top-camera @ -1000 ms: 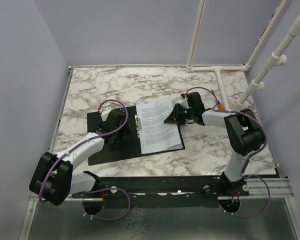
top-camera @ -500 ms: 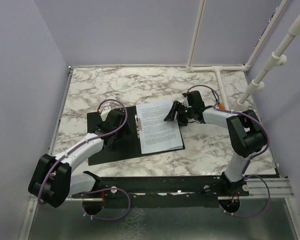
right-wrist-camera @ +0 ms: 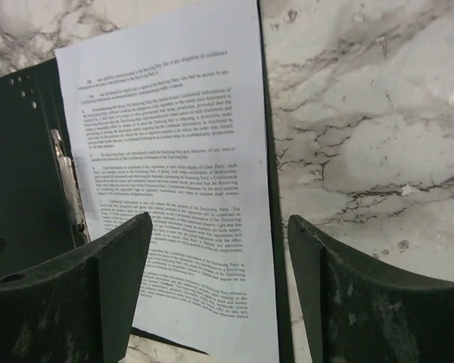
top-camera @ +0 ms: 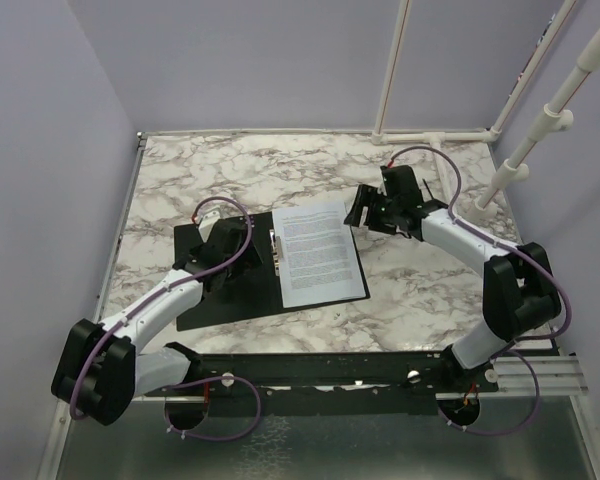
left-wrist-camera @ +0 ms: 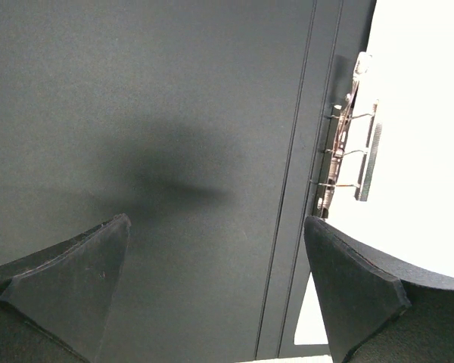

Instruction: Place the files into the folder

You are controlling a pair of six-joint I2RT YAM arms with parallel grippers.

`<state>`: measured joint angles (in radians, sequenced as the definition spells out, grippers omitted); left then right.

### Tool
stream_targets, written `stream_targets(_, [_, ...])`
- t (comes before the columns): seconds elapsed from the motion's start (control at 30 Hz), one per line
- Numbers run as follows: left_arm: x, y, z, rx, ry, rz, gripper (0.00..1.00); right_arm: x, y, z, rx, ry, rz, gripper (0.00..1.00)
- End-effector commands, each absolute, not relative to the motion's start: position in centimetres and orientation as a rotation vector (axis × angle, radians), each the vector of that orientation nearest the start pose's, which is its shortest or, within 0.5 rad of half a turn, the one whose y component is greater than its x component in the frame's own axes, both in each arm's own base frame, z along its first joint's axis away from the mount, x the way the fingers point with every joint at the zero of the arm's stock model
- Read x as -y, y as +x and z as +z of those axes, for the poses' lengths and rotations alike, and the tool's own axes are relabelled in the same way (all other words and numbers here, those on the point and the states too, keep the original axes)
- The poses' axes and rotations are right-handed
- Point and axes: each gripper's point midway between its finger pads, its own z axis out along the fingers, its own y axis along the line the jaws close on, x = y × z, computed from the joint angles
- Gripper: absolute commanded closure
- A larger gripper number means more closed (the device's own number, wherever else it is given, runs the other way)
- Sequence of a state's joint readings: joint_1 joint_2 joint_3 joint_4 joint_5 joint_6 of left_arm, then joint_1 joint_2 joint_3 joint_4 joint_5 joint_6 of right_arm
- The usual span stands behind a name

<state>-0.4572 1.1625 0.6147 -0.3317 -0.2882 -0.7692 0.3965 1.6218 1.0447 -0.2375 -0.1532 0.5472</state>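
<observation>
The folder (top-camera: 230, 305) lies open on the marble table, black inner faces up. The files (top-camera: 318, 258) lie flat on its right half as white printed paper, beside the metal clip (top-camera: 276, 248). My right gripper (top-camera: 356, 214) hovers open just off the paper's far right corner, holding nothing. In the right wrist view the files (right-wrist-camera: 174, 144) and the folder's right edge (right-wrist-camera: 271, 227) show between its fingers (right-wrist-camera: 83, 295). My left gripper (top-camera: 232, 272) stands open low over the folder's left half (left-wrist-camera: 151, 113), with the clip (left-wrist-camera: 346, 155) and paper (left-wrist-camera: 424, 136) to its right.
White pipe frames (top-camera: 392, 70) rise at the back right corner of the table (top-camera: 230, 170). Purple walls close in the left and back sides. A black rail (top-camera: 310, 368) runs along the near edge.
My right gripper has opened, let go of the paper's right edge and drawn back to the upper right. The sheet has settled flat on the folder. The left arm has barely moved.
</observation>
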Motion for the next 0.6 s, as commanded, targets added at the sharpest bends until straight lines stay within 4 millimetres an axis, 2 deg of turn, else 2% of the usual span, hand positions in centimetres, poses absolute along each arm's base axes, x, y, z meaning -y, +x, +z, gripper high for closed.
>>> stream_targets(0.0, [10.9,28.1,9.7,-2.302,-0.473,-0.239,0.01,-20.2,36.6,12.6,-2.407,0.028,0.508,0.24])
stream_targets(0.1, [10.8,28.3,10.9,-2.285,-0.458,-0.236,0.01,-22.0,36.3,14.5,-2.383,-0.027,0.531,0.27])
stream_targets(0.2, [10.7,28.4,12.2,-2.27,-0.432,-0.235,0.01,-24.5,35.8,15.6,-2.374,-0.095,0.561,0.3])
stream_targets(0.43, [10.0,28.3,15.4,-2.238,-0.346,-0.205,0.01,-30.4,34.9,15.4,-2.407,-0.227,0.574,0.36])
stream_targets(0.57, [9.6,28.0,17.5,-2.195,-0.295,-0.203,0.01,-33.2,34.6,14.3,-2.432,-0.276,0.577,0.39])
